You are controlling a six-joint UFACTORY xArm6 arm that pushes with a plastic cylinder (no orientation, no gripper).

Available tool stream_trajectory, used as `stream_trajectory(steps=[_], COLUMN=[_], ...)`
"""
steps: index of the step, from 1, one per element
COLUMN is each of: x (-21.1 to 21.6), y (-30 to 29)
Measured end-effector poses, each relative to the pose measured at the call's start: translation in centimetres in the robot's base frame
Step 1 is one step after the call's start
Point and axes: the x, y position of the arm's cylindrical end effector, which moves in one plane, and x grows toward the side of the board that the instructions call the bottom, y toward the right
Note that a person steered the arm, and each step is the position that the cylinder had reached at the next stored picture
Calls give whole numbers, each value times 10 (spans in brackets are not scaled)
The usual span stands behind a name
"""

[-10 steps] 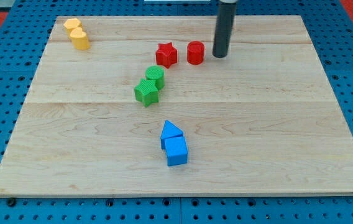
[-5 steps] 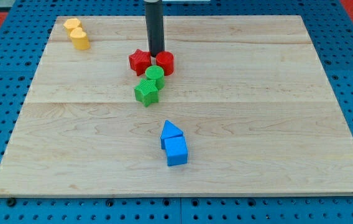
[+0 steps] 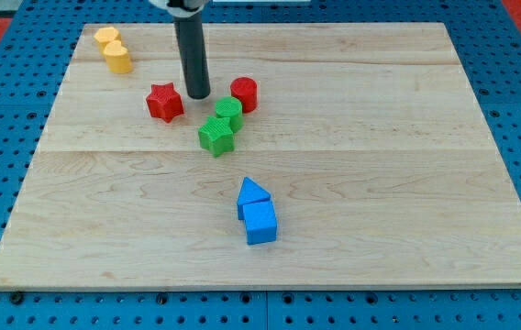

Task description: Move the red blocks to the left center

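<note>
A red star block (image 3: 164, 101) lies left of the board's upper middle. A red cylinder (image 3: 244, 93) stands to its right, touching or nearly touching the green cylinder (image 3: 228, 111) below it. My tip (image 3: 197, 94) rests on the board between the two red blocks, just right of the red star and apart from the red cylinder.
A green star block (image 3: 216, 136) sits just below the green cylinder. Two yellow blocks (image 3: 113, 49) lie at the top left corner. A blue triangle (image 3: 252, 192) and a blue cube (image 3: 260, 223) sit together at the lower middle. The wooden board (image 3: 407, 183) lies on a blue pegboard.
My tip moved left across the board. The red star slid left with it. The red cylinder first went left, then stayed beside the green cylinder as the tip passed.
</note>
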Motion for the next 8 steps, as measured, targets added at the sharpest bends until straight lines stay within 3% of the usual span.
stream_trajectory(steps=[2,3,5,6,7,8], x=[10,36,-67,-44,1,-7], y=[-115,-113,27,137,134,34])
